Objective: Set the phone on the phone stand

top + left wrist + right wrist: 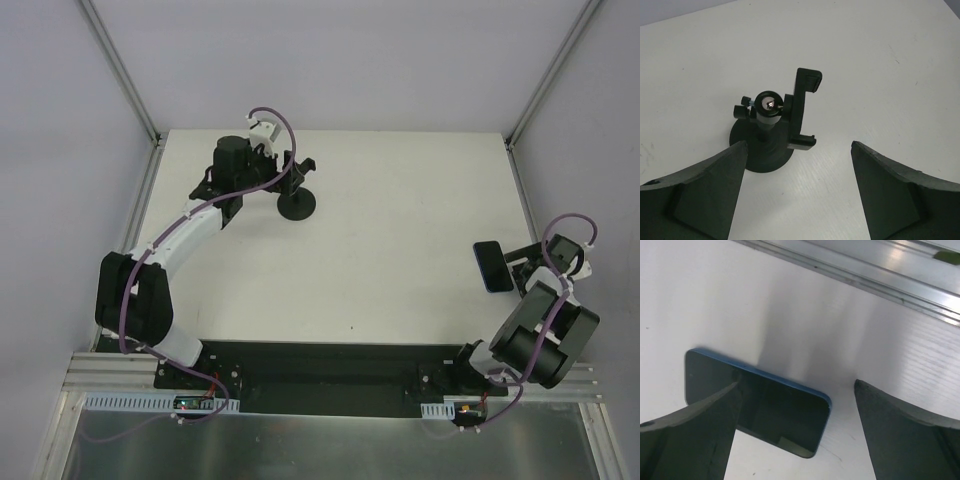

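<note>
We see the left tool (797, 192) spread wide and empty, facing the phone stand (772, 127), which stands upright on the counter (400, 200) at 11 o'clock. The right tool (796, 432), also wide, hovers at the phone (782, 410), lying flat at 3 o'clock; contact unclear.

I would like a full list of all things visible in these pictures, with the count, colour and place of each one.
phone: one, black face with blue edge, flat on the table's right side
phone stand: one, black, upright at the far left-centre of the table
table: one, white, under everything
left arm, right arm: two, black and white, bases at the near edge
left tool: one, black, open, facing the stand
right tool: one, black, open, beside the phone
</note>
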Tool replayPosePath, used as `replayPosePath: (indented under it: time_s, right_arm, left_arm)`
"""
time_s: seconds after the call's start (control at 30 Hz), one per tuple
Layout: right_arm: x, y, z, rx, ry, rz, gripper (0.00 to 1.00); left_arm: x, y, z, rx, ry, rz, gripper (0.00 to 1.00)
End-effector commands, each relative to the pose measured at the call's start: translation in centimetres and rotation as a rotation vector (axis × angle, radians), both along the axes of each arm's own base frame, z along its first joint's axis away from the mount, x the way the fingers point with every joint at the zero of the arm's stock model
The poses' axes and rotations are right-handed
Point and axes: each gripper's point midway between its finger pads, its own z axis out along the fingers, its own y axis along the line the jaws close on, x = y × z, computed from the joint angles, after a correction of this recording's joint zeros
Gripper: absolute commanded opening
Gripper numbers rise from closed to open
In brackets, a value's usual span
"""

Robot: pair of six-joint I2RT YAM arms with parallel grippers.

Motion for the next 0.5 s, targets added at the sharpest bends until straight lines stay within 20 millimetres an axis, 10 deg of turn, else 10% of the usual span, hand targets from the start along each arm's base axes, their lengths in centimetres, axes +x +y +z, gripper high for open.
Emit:
replayPosePath:
  time_s: [0.0,0.47]
  right_arm:
    - [3.3,1.5,0.7,0.045,-0.083,0.111,0.96]
    - [5.7,13.9,3.1,0.08,-0.118,0.502,0.96]
  left_arm:
    - [-0.4,1.4,3.9,-0.073,-0.126,0.019,0.84]
    - [-0.7,2.3,4.3,-0.086,-0.13,0.029,0.84]
